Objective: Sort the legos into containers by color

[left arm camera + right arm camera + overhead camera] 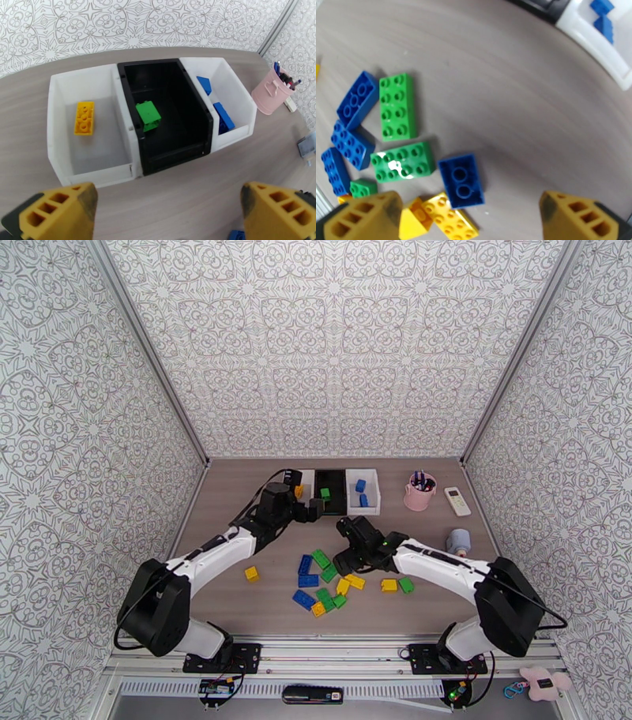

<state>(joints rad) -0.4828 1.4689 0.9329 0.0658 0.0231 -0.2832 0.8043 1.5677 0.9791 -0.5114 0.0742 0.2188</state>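
Your right end effector (470,217) hangs open, empty, over a blue lego (461,180): light, rigid, slick; pinch its long sides.

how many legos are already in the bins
4. One yellow studded plastic brick in the left white plastic bin, one green brick in the black bin, a far blue brick and a near blue brick in the right white bin. None seems hidden.

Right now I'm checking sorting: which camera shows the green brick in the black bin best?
Left wrist: the green brick lies large and unblocked in the black bin. The top camera shows it as a tiny speck; the right wrist faces loose bricks.
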